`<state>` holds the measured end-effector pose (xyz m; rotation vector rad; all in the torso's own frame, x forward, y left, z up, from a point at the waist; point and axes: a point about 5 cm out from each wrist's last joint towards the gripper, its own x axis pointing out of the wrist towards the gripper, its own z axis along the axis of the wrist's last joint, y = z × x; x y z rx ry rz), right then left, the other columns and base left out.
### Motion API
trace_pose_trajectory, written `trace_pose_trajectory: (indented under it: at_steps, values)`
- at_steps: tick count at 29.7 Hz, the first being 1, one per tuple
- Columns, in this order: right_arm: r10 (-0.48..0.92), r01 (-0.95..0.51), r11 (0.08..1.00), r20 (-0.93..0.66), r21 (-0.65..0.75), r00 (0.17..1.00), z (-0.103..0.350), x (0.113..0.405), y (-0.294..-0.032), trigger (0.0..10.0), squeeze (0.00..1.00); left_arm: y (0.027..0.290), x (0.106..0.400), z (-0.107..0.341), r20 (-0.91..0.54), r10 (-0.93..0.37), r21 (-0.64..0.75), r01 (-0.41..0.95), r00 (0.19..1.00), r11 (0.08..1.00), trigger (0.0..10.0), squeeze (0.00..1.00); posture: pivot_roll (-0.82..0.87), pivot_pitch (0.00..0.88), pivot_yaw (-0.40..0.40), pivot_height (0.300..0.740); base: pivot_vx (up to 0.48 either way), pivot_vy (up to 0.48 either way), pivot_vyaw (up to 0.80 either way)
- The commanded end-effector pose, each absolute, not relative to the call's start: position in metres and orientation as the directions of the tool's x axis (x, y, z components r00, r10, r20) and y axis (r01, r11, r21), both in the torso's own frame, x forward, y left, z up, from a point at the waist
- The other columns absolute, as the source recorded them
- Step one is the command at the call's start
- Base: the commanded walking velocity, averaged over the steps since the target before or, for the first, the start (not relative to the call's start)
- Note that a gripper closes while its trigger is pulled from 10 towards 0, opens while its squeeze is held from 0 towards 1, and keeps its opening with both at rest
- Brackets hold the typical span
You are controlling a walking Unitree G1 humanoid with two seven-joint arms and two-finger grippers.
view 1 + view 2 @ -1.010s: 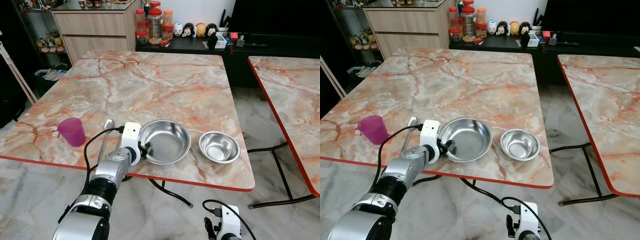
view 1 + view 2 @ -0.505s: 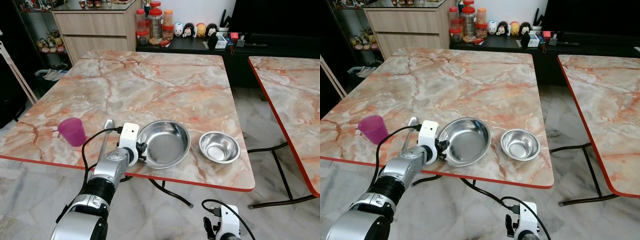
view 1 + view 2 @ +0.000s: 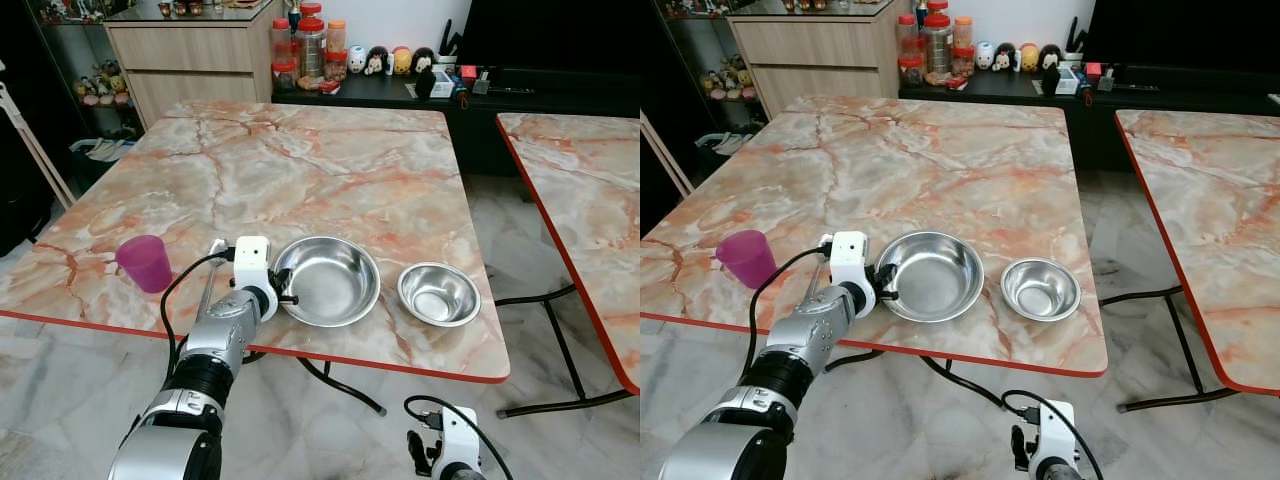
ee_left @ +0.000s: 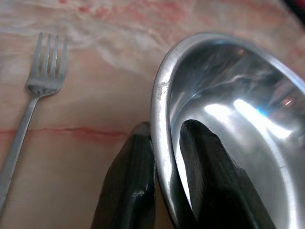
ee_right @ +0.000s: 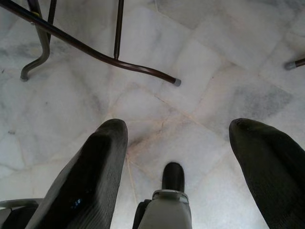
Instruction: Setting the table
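Note:
A large steel bowl point(image 3: 330, 281) rests near the front edge of the marble table point(image 3: 300, 170). My left gripper point(image 3: 281, 290) is shut on the bowl's left rim; in the left wrist view one finger lies inside the large steel bowl point(image 4: 228, 124) and the other outside it. A smaller steel bowl point(image 3: 438, 293) sits to its right. A fork point(image 3: 210, 272) lies to the left of the gripper, and a pink cup point(image 3: 144, 263) stands further left. My right gripper point(image 5: 176, 157) hangs open low over the floor.
A second marble table point(image 3: 590, 190) stands to the right across a narrow gap. A wooden cabinet point(image 3: 190, 55) and a dark sideboard point(image 3: 400, 88) with jars and figurines stand behind the table. Black table legs point(image 5: 95, 52) cross the tiled floor under my right arm.
My left gripper has drawn the large bowl a little further onto the table, away from the front edge. The small bowl, fork and cup stay in place.

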<state>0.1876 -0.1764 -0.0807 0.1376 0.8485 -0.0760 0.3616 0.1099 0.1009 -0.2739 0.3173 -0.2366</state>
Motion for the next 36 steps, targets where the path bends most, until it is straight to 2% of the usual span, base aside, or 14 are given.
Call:
trace_pose_trajectory:
  at_steps: [1,2,3,11,12,20,21,22,24,32,36]
  values:
    - [-0.014,0.126,0.988,-0.753,0.092,0.658,-0.080,0.189,-0.177,10.0,0.00,0.113,0.361,0.103,-0.230,-0.251,-0.338,0.164,0.940,0.927,2.0,0.00,-0.02,0.000,-0.007,0.740,0.000,0.000,0.00]
    - [-0.015,0.126,0.988,-0.754,0.090,0.657,-0.080,0.189,-0.177,10.0,0.00,0.113,0.362,0.106,-0.202,-0.247,-0.359,0.162,0.948,0.919,2.0,0.00,-0.02,0.000,-0.007,0.740,0.000,0.000,0.00]
    - [-0.016,0.125,0.988,-0.755,0.087,0.655,-0.081,0.188,-0.178,10.0,0.00,0.113,0.362,0.112,-0.149,-0.242,-0.409,0.163,0.959,0.898,10.0,0.00,-0.02,0.000,-0.009,0.740,0.000,0.000,0.00]
    - [-0.005,0.106,0.991,-0.756,0.085,0.655,-0.080,0.189,-0.177,10.0,0.00,0.114,0.363,0.121,-0.073,-0.231,-0.465,0.172,0.970,0.868,9.8,0.00,-0.02,0.000,-0.008,0.740,0.000,0.000,0.00]
    - [-0.005,0.106,0.991,-0.755,0.085,0.655,-0.080,0.189,-0.177,10.0,0.00,0.114,0.364,0.121,-0.074,-0.225,-0.463,0.167,0.971,0.870,5.6,0.00,-0.02,0.000,-0.008,0.740,0.000,0.000,0.00]
    - [-0.006,0.107,0.991,-0.755,0.084,0.655,-0.080,0.189,-0.177,10.0,0.00,0.115,0.363,0.121,-0.066,-0.214,-0.466,0.160,0.975,0.870,5.6,0.00,-0.02,0.000,-0.008,0.740,0.000,0.000,0.00]
    - [-0.006,0.106,0.991,-0.755,0.084,0.655,-0.080,0.189,-0.177,10.0,0.00,0.115,0.364,0.121,-0.058,-0.212,-0.470,0.160,0.976,0.868,0.0,0.00,-0.02,0.000,-0.006,0.740,0.000,0.000,0.00]
    - [-0.005,0.099,0.992,-0.755,0.080,0.655,-0.080,0.188,-0.178,10.0,0.00,0.120,0.364,0.130,0.018,-0.144,-0.493,0.134,0.989,0.860,10.0,0.00,-0.02,0.000,0.002,0.740,0.000,0.000,0.00]
    - [-0.005,0.095,0.993,-0.753,0.076,0.657,-0.081,0.187,-0.178,10.0,0.00,0.129,0.362,0.135,0.084,-0.048,-0.493,0.084,0.995,0.866,10.0,0.00,-0.03,0.000,0.003,0.740,0.000,0.000,0.00]
    - [-0.010,0.106,0.991,-0.743,0.083,0.669,-0.079,0.189,-0.179,10.0,0.00,0.131,0.360,0.147,0.181,0.017,-0.426,0.063,0.983,0.902,10.0,0.00,-0.02,0.000,-0.015,0.740,0.000,0.000,0.00]
    - [-0.012,0.107,0.991,-0.740,0.082,0.673,-0.078,0.191,-0.180,10.0,0.00,0.134,0.360,0.155,0.231,0.063,-0.443,0.047,0.971,0.895,10.0,0.00,-0.02,0.000,-0.018,0.740,0.000,0.000,0.00]
